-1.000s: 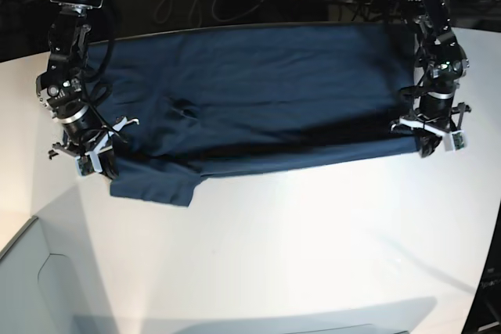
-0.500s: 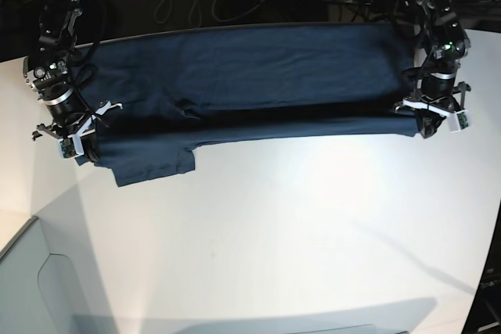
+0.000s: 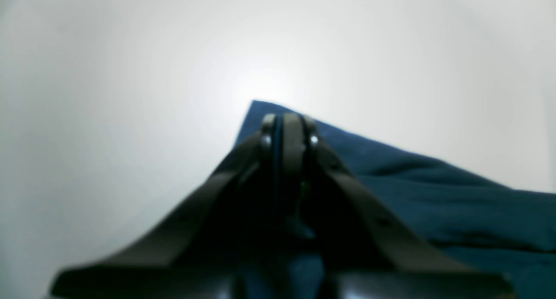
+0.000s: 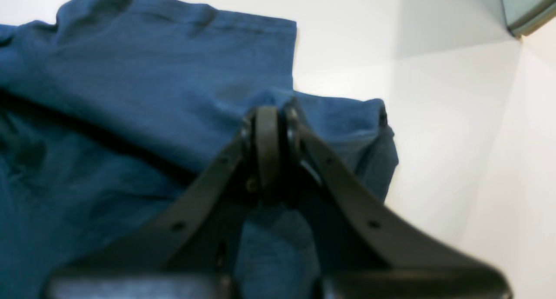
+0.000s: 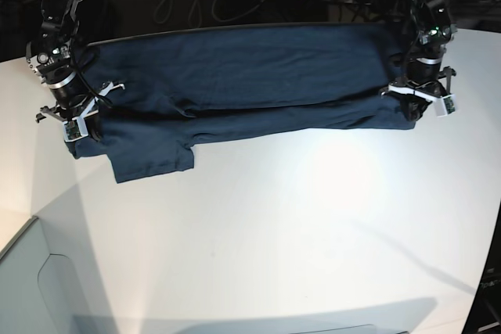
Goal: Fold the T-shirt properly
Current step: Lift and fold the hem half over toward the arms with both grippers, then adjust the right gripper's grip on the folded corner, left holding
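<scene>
On the white table (image 5: 297, 224), my left gripper (image 5: 417, 107) and right gripper (image 5: 78, 127) each pinch a near corner of the dark navy-blue cotton T-shirt (image 5: 250, 76), apparently doubling it lengthwise.

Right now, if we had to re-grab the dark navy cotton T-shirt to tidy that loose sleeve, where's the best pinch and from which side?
Probably the sleeve's free hem on the dark navy cotton T-shirt, approached from the near table edge: it lies flat, sticks out past the folded body, and is clear of the right tool.
</scene>
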`<state>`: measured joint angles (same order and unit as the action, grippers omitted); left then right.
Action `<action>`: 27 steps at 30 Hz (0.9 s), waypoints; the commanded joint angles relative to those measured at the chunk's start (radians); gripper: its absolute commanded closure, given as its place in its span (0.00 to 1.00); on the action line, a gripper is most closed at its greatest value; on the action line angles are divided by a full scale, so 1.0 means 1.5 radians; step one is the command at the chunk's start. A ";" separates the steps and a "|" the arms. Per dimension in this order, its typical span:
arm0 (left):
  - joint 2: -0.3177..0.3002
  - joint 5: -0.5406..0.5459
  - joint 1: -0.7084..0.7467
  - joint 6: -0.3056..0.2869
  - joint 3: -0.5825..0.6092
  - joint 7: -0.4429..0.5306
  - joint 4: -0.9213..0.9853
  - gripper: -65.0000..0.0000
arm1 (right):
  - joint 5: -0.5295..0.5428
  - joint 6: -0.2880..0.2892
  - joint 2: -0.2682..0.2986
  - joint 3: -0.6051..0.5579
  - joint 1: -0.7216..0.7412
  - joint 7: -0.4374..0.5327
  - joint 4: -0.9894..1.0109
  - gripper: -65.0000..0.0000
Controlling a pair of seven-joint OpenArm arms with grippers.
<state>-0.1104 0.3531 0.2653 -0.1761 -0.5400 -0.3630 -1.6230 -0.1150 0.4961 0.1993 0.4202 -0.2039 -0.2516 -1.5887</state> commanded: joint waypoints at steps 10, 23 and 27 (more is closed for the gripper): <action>-0.006 0.007 -0.005 0.000 -0.031 -0.068 -0.024 1.00 | 0.008 0.004 0.013 0.005 -0.010 0.016 -0.029 0.54; -0.005 0.008 0.003 -0.003 -0.033 -0.064 -0.038 0.45 | 0.007 0.004 0.010 0.003 -0.008 0.016 -0.058 0.43; -0.005 0.008 0.005 -0.001 -0.033 -0.064 -0.056 0.52 | 0.007 0.004 0.010 0.003 -0.007 0.016 -0.058 0.43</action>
<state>-0.1085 0.3561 0.2714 -0.1764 -0.5858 -0.4774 -1.6894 -0.1188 0.4961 0.2016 0.4194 -0.2226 -0.2550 -1.6585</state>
